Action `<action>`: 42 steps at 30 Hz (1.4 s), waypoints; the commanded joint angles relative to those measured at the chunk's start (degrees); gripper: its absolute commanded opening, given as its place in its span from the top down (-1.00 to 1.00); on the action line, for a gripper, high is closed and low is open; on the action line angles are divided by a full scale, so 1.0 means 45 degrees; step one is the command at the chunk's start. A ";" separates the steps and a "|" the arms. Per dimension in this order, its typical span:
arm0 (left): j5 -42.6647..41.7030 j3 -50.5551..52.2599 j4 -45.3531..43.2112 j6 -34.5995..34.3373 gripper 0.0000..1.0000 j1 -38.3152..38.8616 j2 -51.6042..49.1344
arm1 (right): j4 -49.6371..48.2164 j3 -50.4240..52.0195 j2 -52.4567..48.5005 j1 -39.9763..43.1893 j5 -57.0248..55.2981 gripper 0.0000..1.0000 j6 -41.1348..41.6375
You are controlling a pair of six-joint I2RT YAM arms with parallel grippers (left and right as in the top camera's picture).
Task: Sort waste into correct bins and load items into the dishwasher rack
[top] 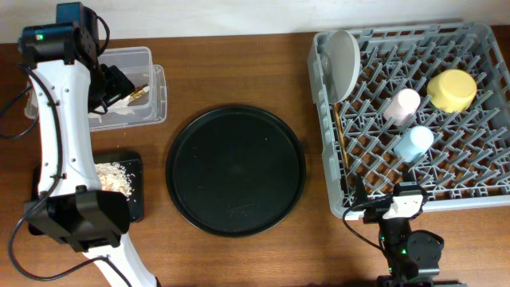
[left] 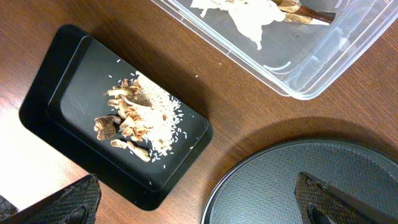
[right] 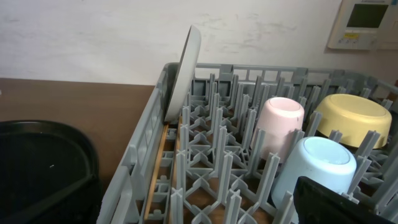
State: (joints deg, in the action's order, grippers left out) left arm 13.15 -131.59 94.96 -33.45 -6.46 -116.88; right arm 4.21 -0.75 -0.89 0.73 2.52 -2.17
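The clear tub at the back left holds white-and-gold wrapper scraps; both show in the left wrist view, the tub and the scraps. The shallow black tray holds the beige food bits, also in the left wrist view. The grey rack holds the upright grey plate, yellow bowl, pink cup, blue cup and chopsticks. My left gripper hangs open and empty over the tub. My right gripper is open at the rack's front edge.
The large round black tray lies in the middle of the table, between the bins and the rack. The left arm's white links run down the table's left side, over the shallow tray's left part. The rack's front wall is close under the right wrist.
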 commanded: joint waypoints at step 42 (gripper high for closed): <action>-0.1302 2.5150 -1.6257 0.7611 -0.98 0.1627 1.8399 | 0.0010 0.0097 0.0155 0.0092 0.0151 -0.97 -0.0087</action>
State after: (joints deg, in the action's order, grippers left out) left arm 8.91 -21.69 24.45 -3.14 0.84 -35.00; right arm 4.21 -0.73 -0.58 0.78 2.70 -2.22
